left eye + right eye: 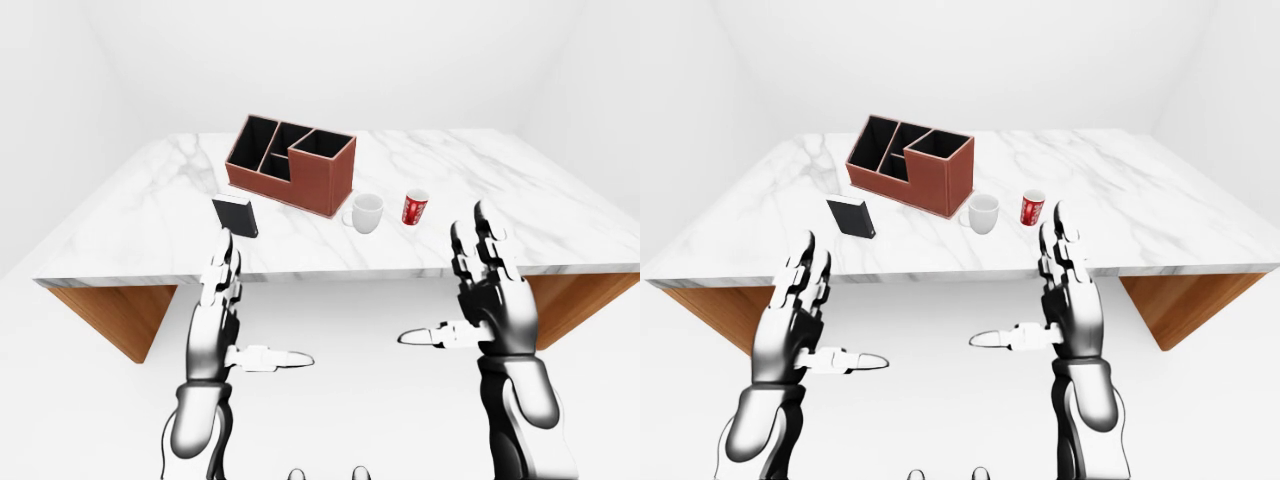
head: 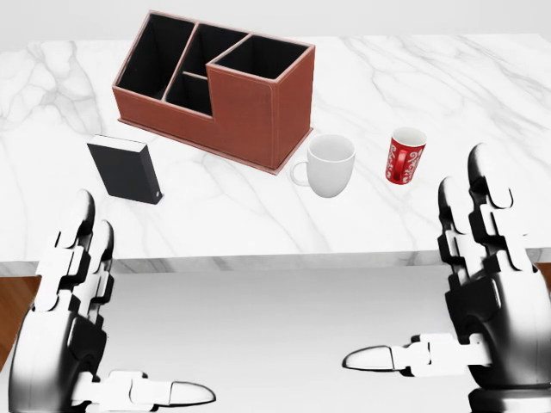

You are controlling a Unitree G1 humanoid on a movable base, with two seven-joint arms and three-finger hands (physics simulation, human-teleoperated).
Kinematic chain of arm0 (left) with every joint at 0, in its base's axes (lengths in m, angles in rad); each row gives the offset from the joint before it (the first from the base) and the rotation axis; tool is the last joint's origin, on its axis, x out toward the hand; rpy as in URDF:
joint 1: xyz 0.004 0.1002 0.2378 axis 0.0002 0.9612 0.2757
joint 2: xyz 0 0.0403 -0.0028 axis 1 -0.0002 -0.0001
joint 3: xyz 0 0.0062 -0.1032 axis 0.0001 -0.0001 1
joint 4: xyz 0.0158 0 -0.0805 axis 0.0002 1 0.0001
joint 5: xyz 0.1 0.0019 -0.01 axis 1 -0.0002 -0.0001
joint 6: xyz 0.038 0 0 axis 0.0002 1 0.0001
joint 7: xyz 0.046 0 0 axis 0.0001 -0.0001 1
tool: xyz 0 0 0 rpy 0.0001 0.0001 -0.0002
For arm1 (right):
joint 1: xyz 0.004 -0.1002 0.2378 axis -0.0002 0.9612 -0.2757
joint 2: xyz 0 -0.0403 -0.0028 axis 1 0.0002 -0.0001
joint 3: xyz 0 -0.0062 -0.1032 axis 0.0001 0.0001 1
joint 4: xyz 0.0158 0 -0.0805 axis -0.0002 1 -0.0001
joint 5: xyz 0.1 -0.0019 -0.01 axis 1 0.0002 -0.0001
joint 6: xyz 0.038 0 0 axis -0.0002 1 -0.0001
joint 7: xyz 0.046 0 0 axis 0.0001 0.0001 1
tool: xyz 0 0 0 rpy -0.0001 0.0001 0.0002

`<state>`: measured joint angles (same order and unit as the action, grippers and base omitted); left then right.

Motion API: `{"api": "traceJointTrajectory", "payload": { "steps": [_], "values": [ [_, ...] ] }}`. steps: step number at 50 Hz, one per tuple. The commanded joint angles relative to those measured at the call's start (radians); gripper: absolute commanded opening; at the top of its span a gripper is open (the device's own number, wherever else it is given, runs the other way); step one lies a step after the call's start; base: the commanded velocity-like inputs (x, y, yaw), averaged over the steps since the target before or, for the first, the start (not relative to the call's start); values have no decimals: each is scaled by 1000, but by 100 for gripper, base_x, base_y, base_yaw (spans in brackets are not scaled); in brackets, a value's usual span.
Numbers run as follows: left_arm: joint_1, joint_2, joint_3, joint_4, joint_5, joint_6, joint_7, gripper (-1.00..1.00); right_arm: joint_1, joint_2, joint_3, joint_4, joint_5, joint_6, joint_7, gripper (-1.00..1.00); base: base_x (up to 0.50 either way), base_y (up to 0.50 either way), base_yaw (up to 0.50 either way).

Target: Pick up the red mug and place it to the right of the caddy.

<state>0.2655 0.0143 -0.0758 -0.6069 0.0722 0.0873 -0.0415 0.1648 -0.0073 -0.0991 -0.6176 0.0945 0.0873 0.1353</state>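
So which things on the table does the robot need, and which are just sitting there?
Needed: red mug, caddy, and likely the right hand, open and nearest the mug.

Just sitting there: white mug, black box.

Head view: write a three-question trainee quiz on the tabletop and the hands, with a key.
1. True or false: the red mug stands upright on the marble table, free of both hands.
2. What sits between the caddy and the red mug?
A. black box
B. white mug
C. nothing
3. Fill in: the right hand is ____, its fingers spread near the table's lower edge.

Key
1. True. Neither the right hand nor the left hand touches it.
2. B. The white mug stands there; the black box is below the caddy's left end.
3. open.
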Motion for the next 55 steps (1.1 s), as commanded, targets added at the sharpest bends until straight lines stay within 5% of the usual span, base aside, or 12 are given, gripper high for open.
{"api": "traceJointTrajectory", "payload": {
  "steps": [1,25,55],
  "values": [
    [57,7,-12,-139,10,0,-1,100,21,6,-17,-108,18,0,17,100,0,0,0],
    [167,16,-33,-399,33,0,-2,100,27,19,-97,-306,100,0,55,100,0,0,0],
    [188,24,-33,-404,33,0,4,100,16,18,-132,-317,154,0,53,100,22,-2,0]
  ]
}}
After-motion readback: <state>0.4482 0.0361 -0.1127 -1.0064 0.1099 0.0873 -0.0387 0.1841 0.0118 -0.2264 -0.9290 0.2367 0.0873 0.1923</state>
